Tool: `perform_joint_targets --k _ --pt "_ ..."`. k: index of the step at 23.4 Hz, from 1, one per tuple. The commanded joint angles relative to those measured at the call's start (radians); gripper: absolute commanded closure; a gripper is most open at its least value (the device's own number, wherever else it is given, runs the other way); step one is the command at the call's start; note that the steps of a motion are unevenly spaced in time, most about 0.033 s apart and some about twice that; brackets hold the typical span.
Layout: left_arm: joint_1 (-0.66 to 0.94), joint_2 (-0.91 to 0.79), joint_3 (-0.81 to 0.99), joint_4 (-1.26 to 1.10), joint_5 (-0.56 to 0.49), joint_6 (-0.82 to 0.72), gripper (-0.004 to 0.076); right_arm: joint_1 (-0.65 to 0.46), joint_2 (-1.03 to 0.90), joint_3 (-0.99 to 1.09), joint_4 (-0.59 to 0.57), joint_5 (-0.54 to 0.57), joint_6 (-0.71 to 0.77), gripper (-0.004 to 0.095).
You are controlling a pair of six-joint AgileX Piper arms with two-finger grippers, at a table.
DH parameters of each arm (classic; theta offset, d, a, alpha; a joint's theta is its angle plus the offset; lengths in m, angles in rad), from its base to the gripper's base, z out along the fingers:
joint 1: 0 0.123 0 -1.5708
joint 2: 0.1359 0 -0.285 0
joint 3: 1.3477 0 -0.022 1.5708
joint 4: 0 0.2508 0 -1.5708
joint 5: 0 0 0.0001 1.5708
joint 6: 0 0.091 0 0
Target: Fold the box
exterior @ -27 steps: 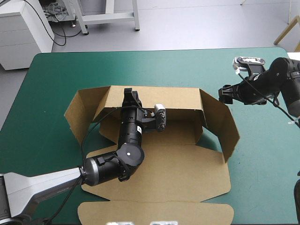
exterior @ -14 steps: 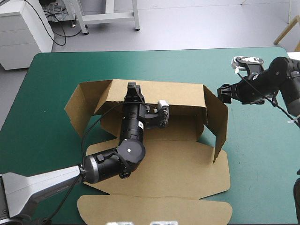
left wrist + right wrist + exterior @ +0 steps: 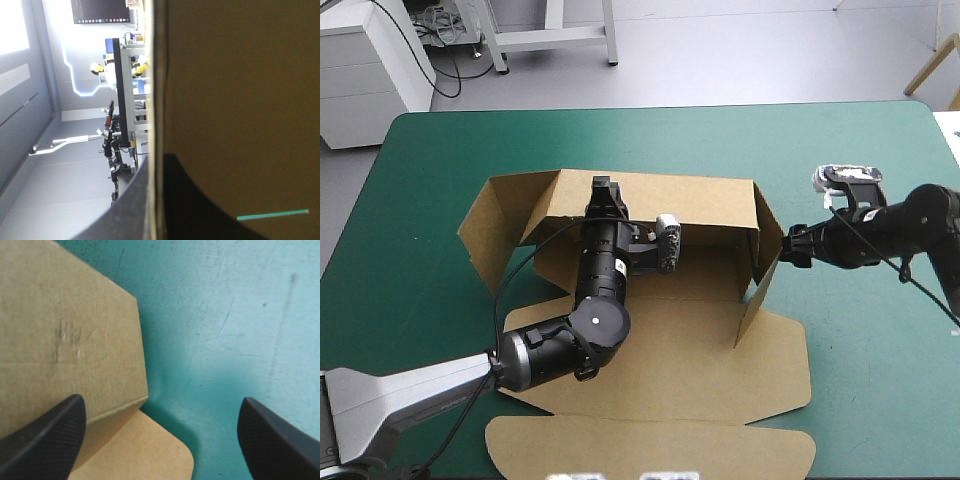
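The table (image 3: 420, 200), under its teal-green cover, carries the box (image 3: 670, 360) from its middle toward the near edge. The brown board is only part-formed. The base and the lid panel (image 3: 650, 450) lie flat on the near side, and the back wall (image 3: 700, 205) is raised. The left side flap (image 3: 490, 235) stands splayed outward, while the right side flap (image 3: 767, 275) stands roughly upright at the end of the base.

The left tool (image 3: 604, 188) is closed on the top edge of the back wall. In its wrist view the board's edge is seen pinched between the black fingers (image 3: 190, 215). The right tool (image 3: 790, 246) is set at the outer face of the right side flap, its fingers spread wide with nothing gripped. In its wrist view one finger (image 3: 40, 440) lies over the flap and the other over bare cover. Contact with the flap seems likely but cannot be confirmed from these views.

The step in hand is judged to be the raising of the right end wall. The next move calls for the flap to be pressed inward past square, toward the back wall, which must be held steady so that the box is not slid. The left side flap is yet to be brought in.
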Motion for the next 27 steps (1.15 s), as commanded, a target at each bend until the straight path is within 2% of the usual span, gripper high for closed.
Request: perform_joint_targets --k 1,3,8,14,18,21,24,26,27 --pt "-0.001 -0.043 -0.037 0.074 0.046 -0.008 0.0734 -0.004 -0.108 0.104 0.137 -0.131 -0.118 0.0149" --pt "-0.001 -0.043 -0.037 0.074 0.046 -0.008 0.0734 -0.004 -0.131 0.162 0.217 -0.172 -0.235 0.0149" --pt "-0.001 -0.043 -0.037 0.074 0.046 -0.008 0.0734 0.001 -0.157 0.254 0.330 -0.188 -0.389 0.0149" --pt "-0.001 -0.043 -0.037 0.074 0.046 -0.008 0.0734 0.169 -0.208 0.317 0.313 -0.414 -0.379 0.0149" --pt "-0.001 -0.043 -0.037 0.063 0.046 -0.008 0.0734 0.322 -0.203 0.325 0.172 -0.596 -0.217 0.0149" --pt "-0.001 -0.043 -0.037 0.050 0.046 -0.008 0.0734 0.403 -0.203 0.325 -0.008 -0.679 -0.020 0.0154" --pt "-0.001 -0.043 -0.037 0.050 0.046 -0.008 0.0734 0.454 -0.203 0.325 -0.242 -0.697 0.190 0.0210" --pt "-0.001 -0.043 -0.037 0.050 0.046 -0.008 0.0734 0.479 -0.203 0.325 -0.340 -0.713 0.288 0.0269" --pt "-0.001 -0.043 -0.037 0.050 0.046 -0.008 0.0734 0.494 -0.201 0.325 -0.372 -0.741 0.325 0.0329"
